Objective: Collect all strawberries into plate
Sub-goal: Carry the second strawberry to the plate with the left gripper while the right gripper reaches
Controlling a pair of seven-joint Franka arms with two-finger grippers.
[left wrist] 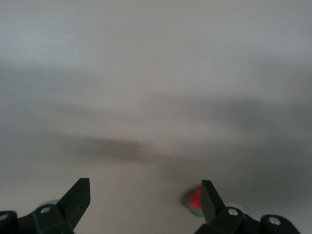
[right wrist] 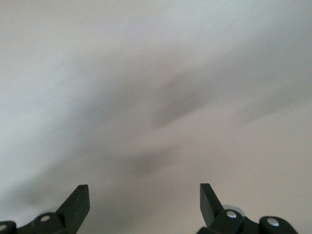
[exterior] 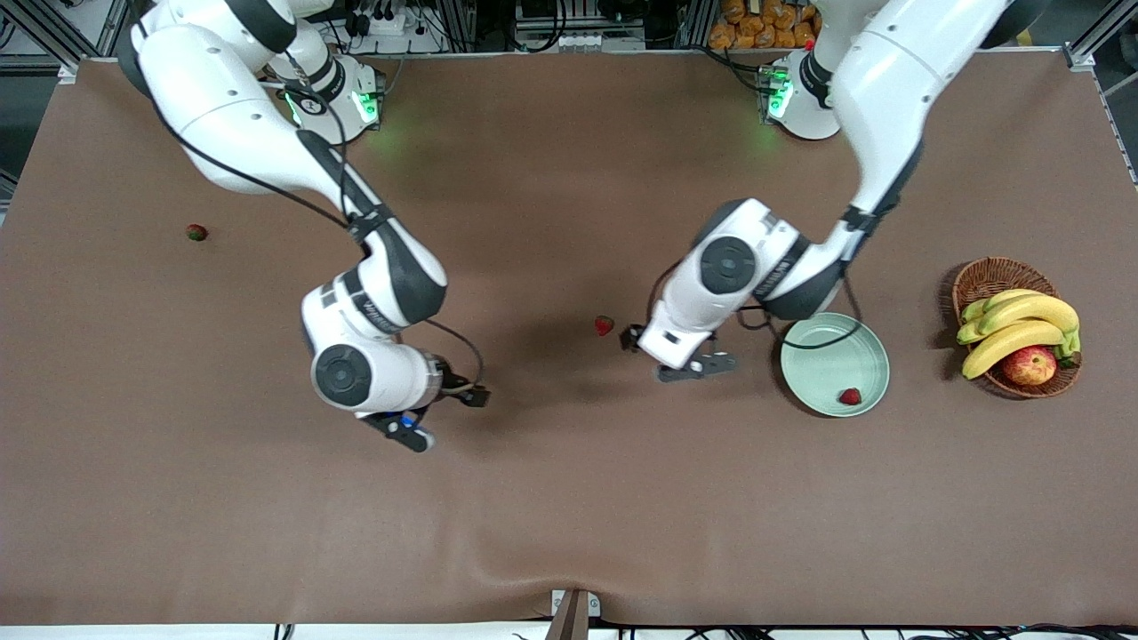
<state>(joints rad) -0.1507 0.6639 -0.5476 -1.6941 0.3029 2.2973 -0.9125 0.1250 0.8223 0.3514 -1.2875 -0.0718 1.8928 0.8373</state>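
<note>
Brown cloth covers the table [exterior: 569, 533]; mint-green plate [exterior: 822, 356] at 3 o'clock from centre holds one strawberry [exterior: 851, 396] at its 5 o'clock rim, wicker basket [exterior: 987, 276] of bananas [exterior: 1022, 324] and an apple [exterior: 1029, 364] further toward 3. Second strawberry [exterior: 604, 325] lies at centre, third strawberry [exterior: 196, 233] out near 10 o'clock toward the right arm's end. Left gripper [exterior: 689, 369] hovers between central berry and plate, fingers [left wrist: 78, 197] spread wide, empty; right gripper [exterior: 404, 434] hangs over bare cloth at 8 o'clock, fingers [right wrist: 78, 200] likewise wide apart, holding nothing.
</note>
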